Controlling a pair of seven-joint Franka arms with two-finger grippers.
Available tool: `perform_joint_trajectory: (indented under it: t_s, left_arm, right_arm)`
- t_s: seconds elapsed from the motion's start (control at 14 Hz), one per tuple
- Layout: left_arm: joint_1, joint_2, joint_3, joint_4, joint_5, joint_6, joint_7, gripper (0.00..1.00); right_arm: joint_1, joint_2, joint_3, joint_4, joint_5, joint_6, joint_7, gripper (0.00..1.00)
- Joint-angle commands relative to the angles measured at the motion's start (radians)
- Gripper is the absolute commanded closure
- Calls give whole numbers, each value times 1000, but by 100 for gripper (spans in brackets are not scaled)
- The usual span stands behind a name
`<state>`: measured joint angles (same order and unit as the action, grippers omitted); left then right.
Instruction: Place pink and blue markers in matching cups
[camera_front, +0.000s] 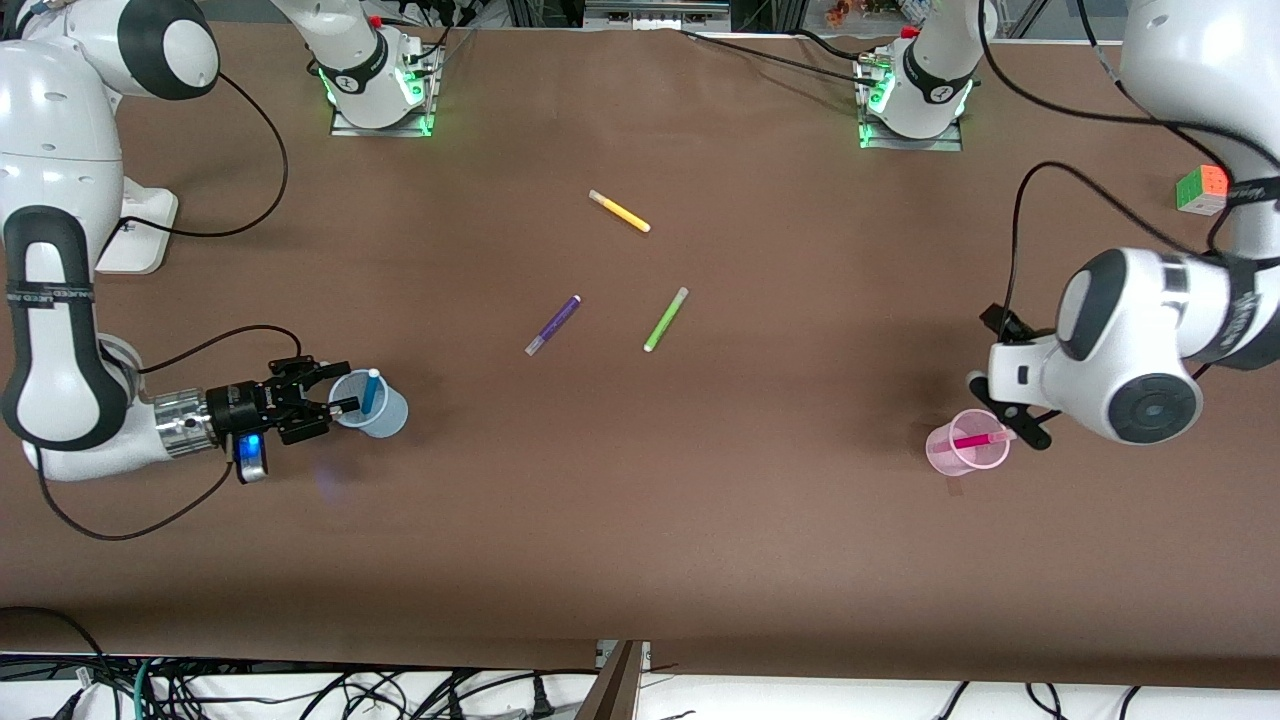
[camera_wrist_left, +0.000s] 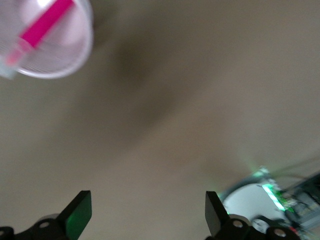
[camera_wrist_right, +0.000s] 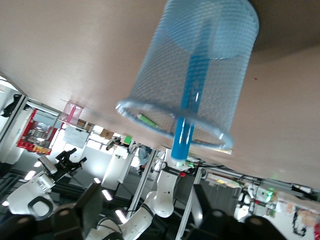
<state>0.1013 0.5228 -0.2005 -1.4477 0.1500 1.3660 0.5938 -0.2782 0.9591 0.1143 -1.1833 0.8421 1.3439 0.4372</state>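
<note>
The light blue cup (camera_front: 388, 418) stands upright toward the right arm's end of the table, with the blue marker (camera_front: 370, 392) leaning inside it. My right gripper (camera_front: 335, 388) is open and empty, a little above the cup's rim. The right wrist view shows the cup (camera_wrist_right: 150, 85), the marker (camera_wrist_right: 192, 90) and my gripper (camera_wrist_right: 147, 210). The pale pink cup (camera_front: 945, 452) stands toward the left arm's end with the pink marker (camera_front: 975, 440) in it. My left gripper (camera_front: 1008, 412) is open and empty just above and beside it. The left wrist view shows the cup (camera_wrist_left: 85, 50), the marker (camera_wrist_left: 45, 25) and my gripper (camera_wrist_left: 147, 212).
A yellow marker (camera_front: 620, 212), a purple marker (camera_front: 553, 325) and a lime-green marker (camera_front: 666, 319) lie loose mid-table. A colour-puzzle cube (camera_front: 1201, 189) sits near the left arm. Cables run from both wrists across the brown table.
</note>
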Motion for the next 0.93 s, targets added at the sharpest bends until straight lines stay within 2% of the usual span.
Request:
perform_joint_trajectory:
  t_s: [0.0,0.21,0.36,0.43,0.57,0.71,0.86]
  left_arm:
    - [49,-101,-10,-14,-96,-91,-20,0]
    - [95,-238,-8,-29,-119,-114,-37,0]
    - [81,-306,-7,-56,-112,-113,-162,0]
    - [48,-325,18,-56,-116,-99,-237,0]
    - [-81,-406,183,-78,-122,63,-372,0]
    - [-91,-505,205,-204,-141,277,-486,0]
    - [-95,-581,207,-279,-142,369,-531,0]
  right_arm:
    - [-3,-63,8,56,-76,-37,3,7]
    - [2,-182,10,57,-202,-38,-37,3]
    - [20,-276,11,57,-308,-61,-78,3]
    - [39,-331,11,57,-386,-74,-110,3]
    - [86,-431,11,56,-524,-104,-147,3]
    - [120,-512,11,56,-618,-162,-173,3]
    - [161,-584,15,51,-716,-202,-178,4]
